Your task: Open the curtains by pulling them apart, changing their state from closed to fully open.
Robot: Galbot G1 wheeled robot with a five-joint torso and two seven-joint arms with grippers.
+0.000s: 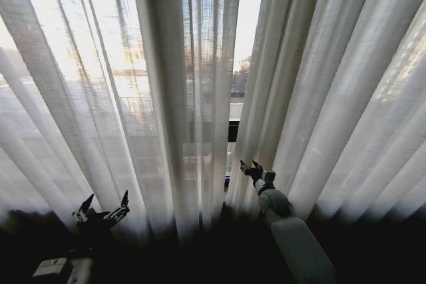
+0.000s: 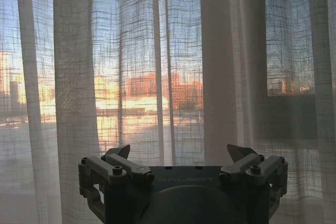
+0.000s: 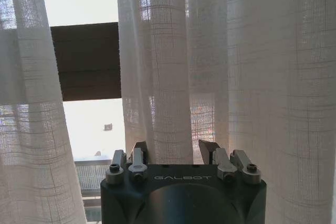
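Curtains (image 1: 166, 98) parted narrowly, right end effector (image 1: 250, 167) open beside inner edge

strong backlight through the curtains (image 1: 133, 64), dark foreground, warped edges

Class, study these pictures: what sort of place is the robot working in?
Probably a room high in a city building: floor-length sheer curtains cover a big window, with distant buildings outside. Both claws, left and right, hang open.

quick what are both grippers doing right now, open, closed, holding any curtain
Left gripper: open, empty, low before the left curtain panel.
Right gripper: open, at the right curtain panel's inner edge, not clamped on it.
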